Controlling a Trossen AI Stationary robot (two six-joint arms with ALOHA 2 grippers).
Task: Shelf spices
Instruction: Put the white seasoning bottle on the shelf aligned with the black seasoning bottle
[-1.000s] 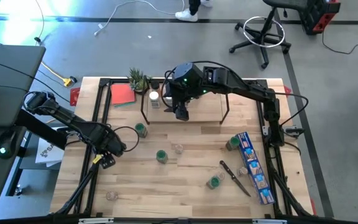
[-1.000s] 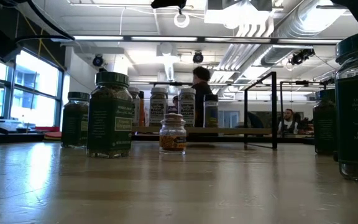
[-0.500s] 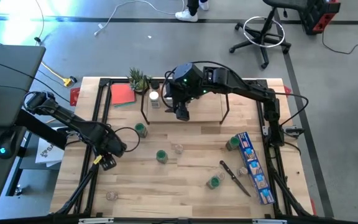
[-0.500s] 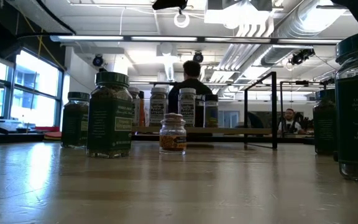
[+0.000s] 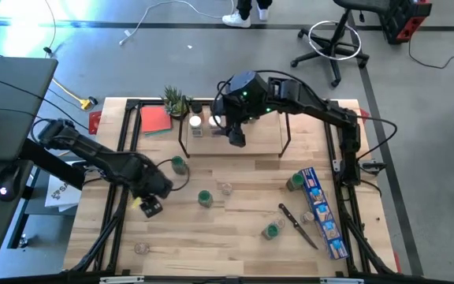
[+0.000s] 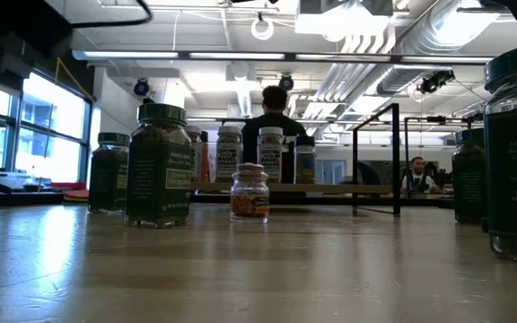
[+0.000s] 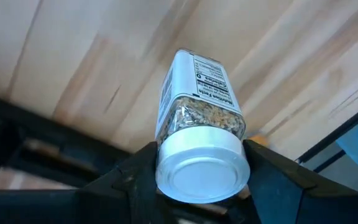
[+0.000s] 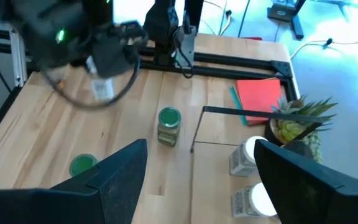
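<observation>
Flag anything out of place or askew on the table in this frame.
A black-handled knife lies among the loose spice jars beside the blue box. One clear jar stands near the front-left corner. Nothing spilled.

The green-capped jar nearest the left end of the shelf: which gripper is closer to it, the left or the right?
The left. The left gripper, shut on a white-capped jar, is just in front of the green-capped jar. The right gripper hangs open over the shelf, farther away to the jar's right.
</observation>
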